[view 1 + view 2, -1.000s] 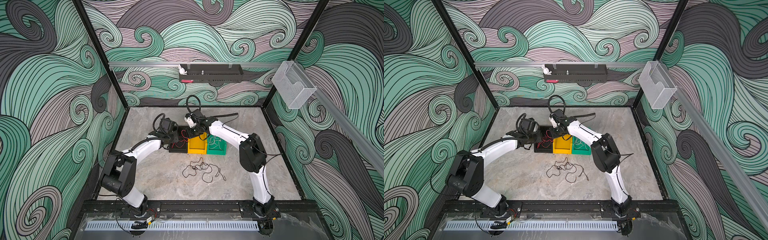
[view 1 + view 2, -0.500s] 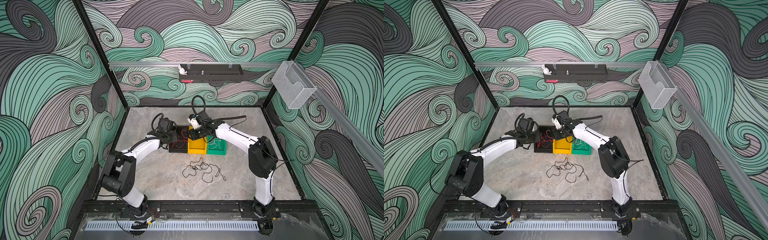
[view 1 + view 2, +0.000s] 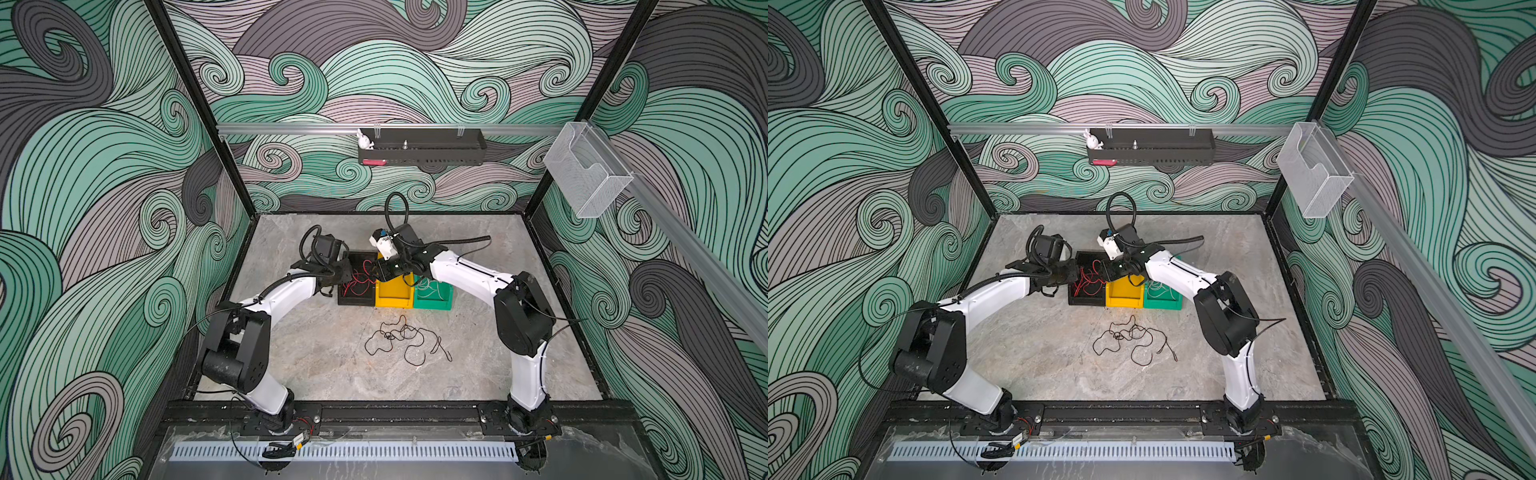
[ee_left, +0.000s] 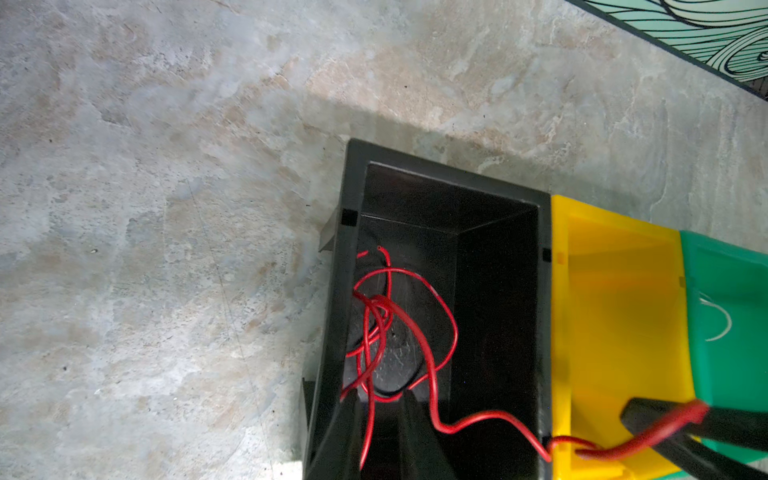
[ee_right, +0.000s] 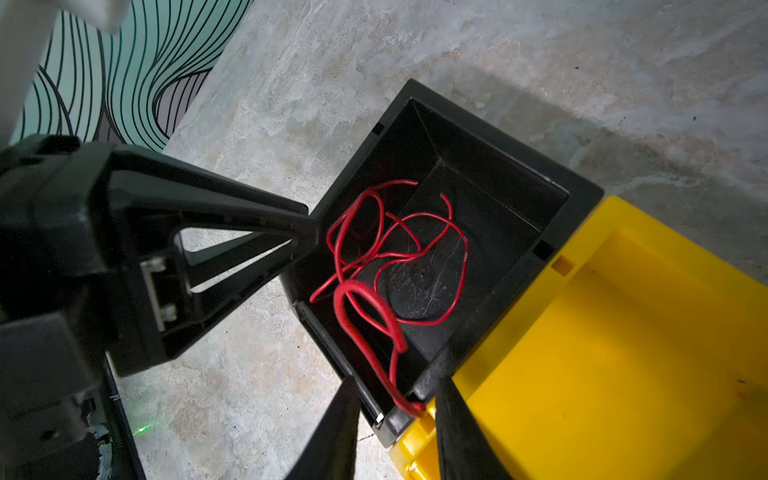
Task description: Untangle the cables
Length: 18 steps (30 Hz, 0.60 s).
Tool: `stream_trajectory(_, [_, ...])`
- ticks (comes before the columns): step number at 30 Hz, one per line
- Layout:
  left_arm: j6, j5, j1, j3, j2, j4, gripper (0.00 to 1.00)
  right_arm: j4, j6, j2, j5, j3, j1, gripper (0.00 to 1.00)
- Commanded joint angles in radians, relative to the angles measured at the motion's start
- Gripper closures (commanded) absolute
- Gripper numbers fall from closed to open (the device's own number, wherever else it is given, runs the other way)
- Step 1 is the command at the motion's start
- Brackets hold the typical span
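A red cable (image 3: 359,278) (image 5: 365,257) lies coiled in the black bin (image 3: 357,301) (image 4: 415,166). One strand crosses the bin's wall toward the yellow bin (image 4: 615,291). My left gripper (image 3: 347,274) (image 4: 382,399) hovers over the black bin's left edge, jaws narrowly apart, with nothing between them. My right gripper (image 3: 380,272) (image 5: 395,399) hovers over the corner where the black and yellow bins meet, jaws apart, and the strand ends against one finger. A tangle of black cable (image 3: 405,340) (image 3: 1131,338) lies on the table. White cable (image 3: 428,286) sits in the green bin (image 3: 436,303).
The three bins stand side by side mid-table, with the two grippers close together above them. A black shelf (image 3: 422,147) and a clear holder (image 3: 586,174) hang on the walls. Black frame rails border the table.
The right arm's elbow has swung to the right while its gripper stayed over the bins. The left arm has barely moved.
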State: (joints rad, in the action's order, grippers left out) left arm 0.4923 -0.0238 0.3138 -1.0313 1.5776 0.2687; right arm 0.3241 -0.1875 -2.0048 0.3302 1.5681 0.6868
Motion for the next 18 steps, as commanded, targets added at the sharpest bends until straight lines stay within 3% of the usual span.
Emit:
stream_trajectory(1, [-0.010, -0.057, -0.014, 0.001, -0.030, -0.011, 0.77, -0.002, 0.019, -0.030, 0.007, 0.020, 0.001, 0.70])
stream_trajectory(12, [0.002, -0.100, -0.018, -0.031, -0.012, -0.029, 0.78, -0.015, -0.011, -0.058, 0.037, 0.037, 0.002, 0.94])
stream_trajectory(18, [0.003, -0.114, -0.019, -0.037, 0.006, -0.035, 0.78, -0.034, -0.056, -0.081, 0.062, 0.054, 0.006, 0.96])
